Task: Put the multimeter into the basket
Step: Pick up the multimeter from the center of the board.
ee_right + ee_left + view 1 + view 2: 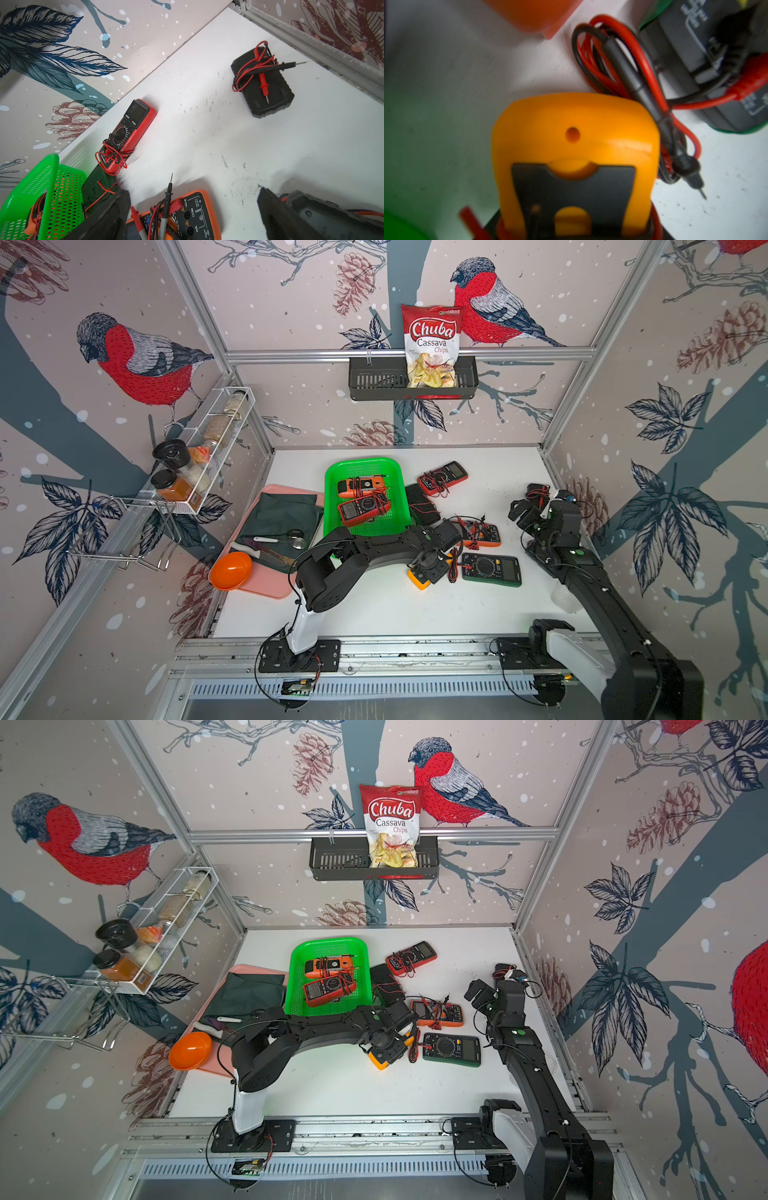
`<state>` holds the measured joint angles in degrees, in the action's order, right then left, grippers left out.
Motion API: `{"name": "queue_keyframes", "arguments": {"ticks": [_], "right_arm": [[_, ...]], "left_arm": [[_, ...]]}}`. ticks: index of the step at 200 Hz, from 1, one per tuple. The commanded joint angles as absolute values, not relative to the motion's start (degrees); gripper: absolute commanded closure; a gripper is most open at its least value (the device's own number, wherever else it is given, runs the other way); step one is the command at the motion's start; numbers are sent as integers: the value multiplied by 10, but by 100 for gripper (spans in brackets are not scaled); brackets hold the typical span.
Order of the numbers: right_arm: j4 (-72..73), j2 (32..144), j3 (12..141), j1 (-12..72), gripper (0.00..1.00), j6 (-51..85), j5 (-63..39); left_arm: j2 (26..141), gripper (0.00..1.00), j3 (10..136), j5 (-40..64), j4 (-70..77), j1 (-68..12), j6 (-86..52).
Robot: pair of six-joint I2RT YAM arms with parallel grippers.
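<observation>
The yellow multimeter (575,128) fills the left wrist view, back upward with its dark stand showing, and the left claw (430,570) is clenched on it. In both top views it lies outside the basket (361,466), just off the basket's near right corner and low over the bench (374,605). Whether it is lifted clear of the bench cannot be told.

Coiled red and black test leads (623,68) lie against its side. Past them is the green multimeter (492,569), face up, farther from the basket on the same side. An orange multimeter (478,533) with loose probes across it lies to the right of the basket's near corner, beyond the left claw. A black multimeter (422,504), face down, lies just beside the basket's right wall. A red multimeter (442,477) lies off the basket's far right corner. Inside the basket two orange-red multimeters (363,508) lie side by side, wrapped in their leads.

The right claw (193,192) hangs released well to the right of the basket, its fingers wide apart with nothing between them. A second black multimeter (264,83), with a red and a black probe on its back, lies farther still from the basket, near the side wall.

On the basket's left, a pink tray (270,587) carries a dark green cloth (282,510) and an orange bowl (230,570).
</observation>
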<state>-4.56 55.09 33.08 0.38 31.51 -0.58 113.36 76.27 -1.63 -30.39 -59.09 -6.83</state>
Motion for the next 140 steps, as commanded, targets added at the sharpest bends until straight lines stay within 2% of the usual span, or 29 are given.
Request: {"name": "queue_keyframes", "arguments": {"ticks": [1,5,17,33,55,85,121,140], "right_arm": [[-35,544,335,4,0,317,-4],[-35,543,335,4,0,316,-4],[-34,538,333,4,0,318,-4],[-30,531,331,4,0,317,-5],[-31,524,330,4,0,315,-4],[-26,515,330,4,0,315,-4],[-19,511,325,4,0,315,-7],[-22,511,327,4,0,315,-8]], "left_arm": [[1109,71,763,-8,-304,-592,-52],[1103,77,763,-4,-302,-592,-47],[1085,79,765,5,-301,-592,-30],[1058,90,770,4,-300,-592,-13],[1020,91,782,0,-306,-592,13],[969,98,802,-18,-311,-592,49],[912,100,804,-129,-298,-585,101],[890,100,790,-171,-292,-548,117]]}}
